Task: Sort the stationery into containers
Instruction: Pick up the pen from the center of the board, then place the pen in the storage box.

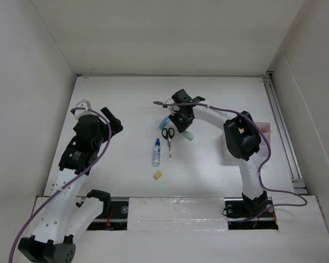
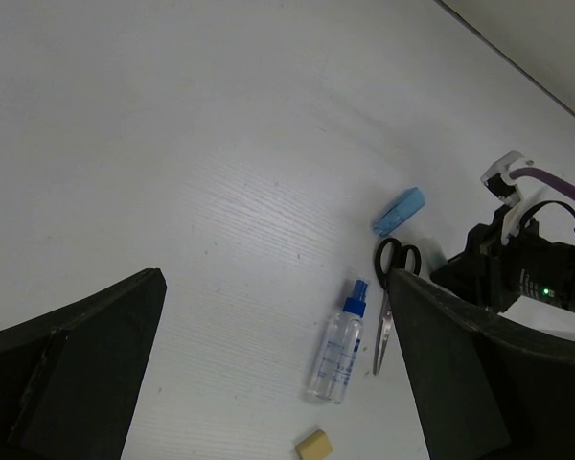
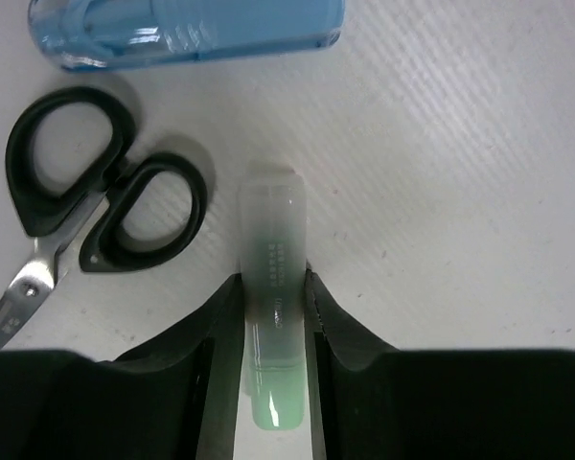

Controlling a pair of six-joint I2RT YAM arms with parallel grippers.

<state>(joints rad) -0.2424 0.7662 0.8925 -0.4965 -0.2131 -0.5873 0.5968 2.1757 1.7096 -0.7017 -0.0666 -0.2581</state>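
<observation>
Both jaws of the right tool [image 3: 275,287] clamped the green marker [image 3: 271,230] — flat on the surface [image 3: 460,192], beside the scissors [image 3: 110,192]. The left tool [image 2: 273,287] hung wide open — empty.

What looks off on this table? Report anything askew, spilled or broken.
Nothing stands out. The scissors, bottle, eraser and blue marker lie flat and whole on the table, nothing spilled. The right tool pinches the green marker.
</observation>
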